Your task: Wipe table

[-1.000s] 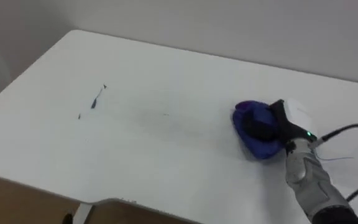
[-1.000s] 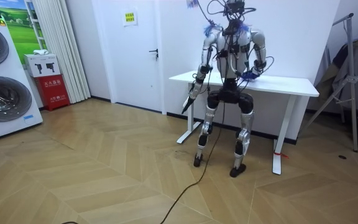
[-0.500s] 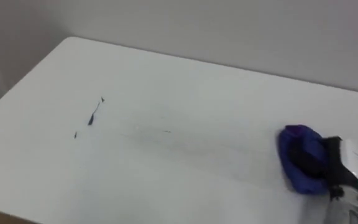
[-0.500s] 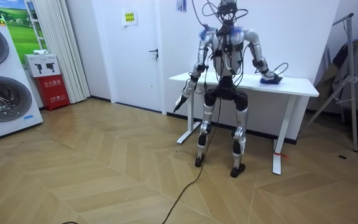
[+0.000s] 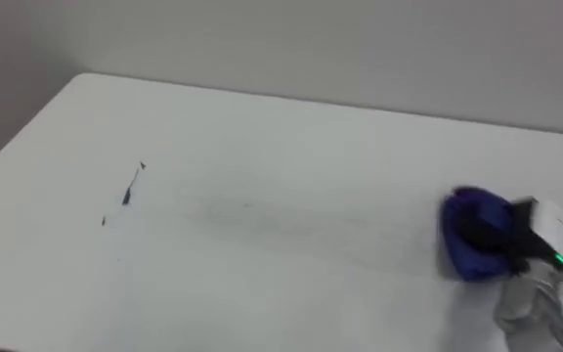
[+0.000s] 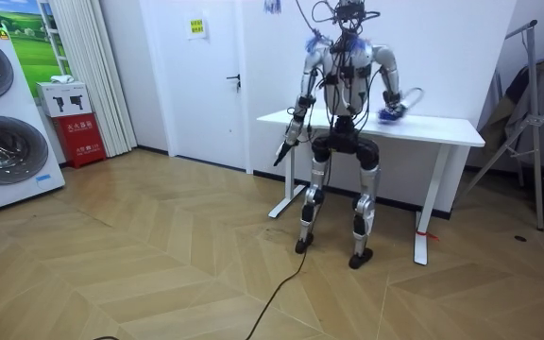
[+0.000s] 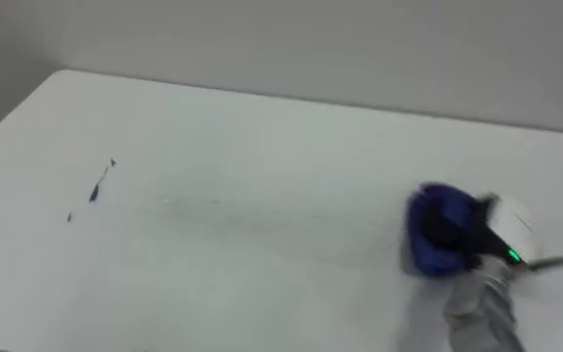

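The right hand (image 5: 521,235), fingers closed on the bunched blue wiping cloth (image 5: 462,259), has swept out to the 4 o'clock end of the white rectangular surface (image 5: 291,137). The dark smudges (image 5: 125,196) at 9 o'clock stay unwiped, so the real job is still ahead.

Humanoid robot: silver-grey arms and legs, dark torso and waist, bluish patches at shoulders. Black cable tangle crowns head; lines rise from shoulders out of frame; dark cable trails across near floor. Right hand (image 5: 521,233) black, white plate on back, small green light at wrist, silver-grey forearm, dark cable alongside. Left hand (image 6: 280,156) dark.
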Robot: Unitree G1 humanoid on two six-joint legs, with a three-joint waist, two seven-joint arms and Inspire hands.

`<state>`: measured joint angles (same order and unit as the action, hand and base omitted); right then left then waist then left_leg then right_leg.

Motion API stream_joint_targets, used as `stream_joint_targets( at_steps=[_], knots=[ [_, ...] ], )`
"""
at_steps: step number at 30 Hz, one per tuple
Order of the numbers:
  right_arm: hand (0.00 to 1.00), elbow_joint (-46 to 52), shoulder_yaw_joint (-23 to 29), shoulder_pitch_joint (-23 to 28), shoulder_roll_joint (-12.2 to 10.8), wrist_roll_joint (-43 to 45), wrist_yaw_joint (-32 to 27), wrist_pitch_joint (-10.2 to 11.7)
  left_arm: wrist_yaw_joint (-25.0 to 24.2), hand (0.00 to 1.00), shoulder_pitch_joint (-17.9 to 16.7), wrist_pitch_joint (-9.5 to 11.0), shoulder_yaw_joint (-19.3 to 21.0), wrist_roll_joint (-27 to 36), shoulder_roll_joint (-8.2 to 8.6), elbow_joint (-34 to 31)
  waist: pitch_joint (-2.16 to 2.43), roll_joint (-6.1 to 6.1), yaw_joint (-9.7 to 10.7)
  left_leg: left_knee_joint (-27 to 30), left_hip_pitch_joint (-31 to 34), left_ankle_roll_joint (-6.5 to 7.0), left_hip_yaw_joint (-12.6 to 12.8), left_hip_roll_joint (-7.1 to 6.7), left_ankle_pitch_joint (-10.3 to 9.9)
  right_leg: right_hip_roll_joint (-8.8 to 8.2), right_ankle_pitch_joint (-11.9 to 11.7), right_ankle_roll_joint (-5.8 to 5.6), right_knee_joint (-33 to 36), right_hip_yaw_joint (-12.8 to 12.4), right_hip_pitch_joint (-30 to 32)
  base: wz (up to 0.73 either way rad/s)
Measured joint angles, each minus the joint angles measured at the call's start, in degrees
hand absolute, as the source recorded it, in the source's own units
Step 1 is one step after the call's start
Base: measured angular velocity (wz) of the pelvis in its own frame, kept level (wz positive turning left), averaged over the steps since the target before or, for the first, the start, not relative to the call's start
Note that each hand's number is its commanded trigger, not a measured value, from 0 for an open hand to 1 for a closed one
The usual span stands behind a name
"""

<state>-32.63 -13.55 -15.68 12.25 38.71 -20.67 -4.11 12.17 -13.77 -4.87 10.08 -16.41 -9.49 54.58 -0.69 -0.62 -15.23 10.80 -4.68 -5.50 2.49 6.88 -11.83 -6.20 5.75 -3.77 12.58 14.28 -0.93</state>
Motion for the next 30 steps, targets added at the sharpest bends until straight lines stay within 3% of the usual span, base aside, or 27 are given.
stream_joint_targets(
  at_steps=[1,3,5,8,10,12,13,16,19,21,23,26,28,30],
  knots=[
    [1.00,-0.37,-1.66,-3.09,-1.07,1.43,1.25,1.64,-0.39,0.00,0.12,-0.18,-0.90,-0.02,0.30,-0.54,-0.15,0.25,-1.50,-0.19,0.08,0.19,-0.50,-0.01,0.23,0.12,0.12,-0.12,-0.33,0.08,-0.18,0.30],
    [1.00,-0.33,-2.26,-5.46,-1.69,2.15,2.08,2.94,-0.49,0.00,-1.57,-0.54,-1.33,0.04,0.22,-2.57,0.11,-0.23,-3.35,-0.81,0.17,0.33,-1.75,-0.31,0.54,0.01,0.31,-0.42,-1.16,0.68,-0.91,0.36],
    [1.00,-0.97,-1.78,-4.85,-1.33,2.30,1.90,2.99,-0.47,0.00,-4.12,-1.91,-1.20,0.16,-0.17,-3.17,0.29,-0.51,-3.13,-0.89,-0.14,0.54,-3.13,-0.80,0.66,-0.63,0.57,-0.85,-1.88,2.69,-2.42,0.55],
    [1.00,-6.79,2.49,0.99,0.05,2.22,1.24,3.76,-0.45,0.00,-7.58,-2.31,1.21,0.66,-0.33,-3.43,0.39,-0.85,-1.20,-0.93,-1.31,0.72,-3.25,-0.87,0.77,-1.03,0.58,-0.88,-2.24,5.34,-4.79,0.57],
    [1.00,-8.44,10.14,9.08,1.38,0.29,-2.42,9.57,-0.49,0.00,-9.91,-2.10,5.02,0.48,-0.35,-3.36,0.54,-1.25,2.08,-1.10,-2.00,0.85,-2.80,-1.65,0.85,-1.97,1.30,-1.96,-2.32,6.68,-6.71,0.47],
    [1.00,-9.74,16.33,13.14,2.68,-0.39,-4.41,12.06,-0.46,0.00,-11.09,-1.42,9.02,-0.12,-0.42,-3.40,0.67,-1.09,3.96,-1.26,-2.99,0.85,-2.42,-1.96,0.85,-2.26,1.44,-2.17,-2.86,6.82,-8.16,0.14],
    [1.00,-10.97,20.00,15.18,3.43,-0.66,-5.09,12.62,-0.42,0.00,-11.71,-0.68,11.12,-0.64,-0.70,-3.40,1.23,-1.43,4.69,-1.39,-3.27,0.85,-1.67,-2.02,0.85,-2.39,1.49,-2.24,-2.98,6.81,-8.30,-0.05],
    [1.00,-16.96,26.08,17.11,6.91,-2.60,-5.52,13.39,-0.44,0.00,-11.71,0.63,13.33,-0.64,-1.96,-3.62,1.41,-1.73,7.13,-1.43,-5.02,0.88,-0.74,-2.13,0.83,-2.59,1.49,-2.24,-2.87,6.93,-10.19,-0.02],
    [1.00,-20.38,28.90,18.16,8.97,-5.44,-5.90,13.24,-0.43,0.00,-11.53,2.44,12.72,-0.12,-2.81,-3.98,1.57,-1.92,7.94,-1.39,-4.99,1.32,0.10,-2.15,0.57,-2.63,1.51,-2.28,-2.96,6.89,-10.07,-0.13],
    [1.00,-20.42,28.78,17.95,8.97,-7.31,-6.06,12.75,-0.38,0.00,-10.73,2.48,11.42,0.01,-2.64,-3.92,1.53,-1.73,8.43,-1.40,-4.99,1.76,0.18,-2.16,0.24,-2.67,1.67,-2.53,-2.93,6.85,-9.94,-0.09],
    [1.00,-20.34,27.73,16.79,8.76,-7.73,-5.93,11.07,-0.36,0.00,-9.52,2.46,9.17,-0.03,-2.61,-3.75,1.51,-1.67,7.59,-1.44,-5.04,1.72,0.50,-2.18,-0.14,-2.62,1.91,-2.87,-2.95,6.46,-9.52,-0.26],
    [1.00,-19.24,23.10,13.43,8.22,-7.82,-5.88,6.13,-0.32,0.00,-7.49,2.28,3.86,0.02,-1.82,-3.44,1.42,-0.92,6.14,-1.21,-4.90,1.43,0.40,-2.07,-0.37,-2.01,1.54,-2.06,-2.74,5.26,-8.96,-0.33],
    [1.00,-13.25,16.28,12.85,6.69,-7.01,-4.41,1.93,-0.28,0.00,-6.35,2.24,0.76,0.00,-1.13,-2.80,1.30,-0.54,3.55,-1.22,-4.85,1.25,0.35,-1.53,-0.30,-0.72,0.92,-1.11,-2.61,2.91,-7.45,-0.54],
    [1.00,-7.16,10.00,10.92,4.54,-5.70,-1.33,0.12,-0.18,0.00,-5.31,1.44,0.44,-0.02,-0.13,-2.61,1.25,-0.54,1.45,-1.28,-4.12,1.21,-0.77,-1.39,-0.27,0.15,0.63,-0.52,-2.42,2.19,-5.57,-0.49]
  ],
)
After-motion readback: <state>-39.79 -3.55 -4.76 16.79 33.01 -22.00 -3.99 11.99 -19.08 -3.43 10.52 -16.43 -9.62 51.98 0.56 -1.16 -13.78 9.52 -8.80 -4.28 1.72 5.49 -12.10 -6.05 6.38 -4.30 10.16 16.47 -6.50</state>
